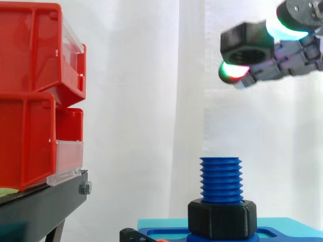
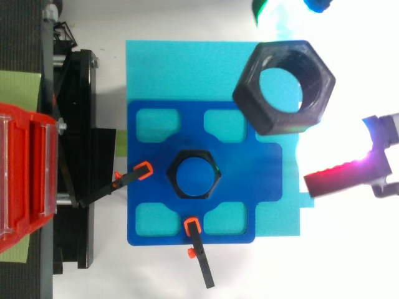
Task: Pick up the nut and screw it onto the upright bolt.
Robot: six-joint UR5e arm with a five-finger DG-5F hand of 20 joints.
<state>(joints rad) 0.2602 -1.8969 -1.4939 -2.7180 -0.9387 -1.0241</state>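
The hand (image 1: 298,58) came in high at the side view's right. Its fingers (image 1: 285,27) pinched the black hex nut (image 1: 247,43) between a cyan-green glowing pad on top and a red-green pad underneath. The nut was held roughly level in the air. Well below the fingers and slightly to their left in that view, the blue threaded bolt (image 1: 220,179) stood upright, clear of the held nut. A second black nut (image 1: 222,219) sat round the bolt's foot. The bolt rose from a dark blue plate (image 2: 249,180) lying on a lighter cyan sheet (image 2: 162,62). From above, the held nut hung off-centre from the bolt. Far left of the fingers, red bins (image 1: 30,91) sat on a black stand (image 1: 40,206).
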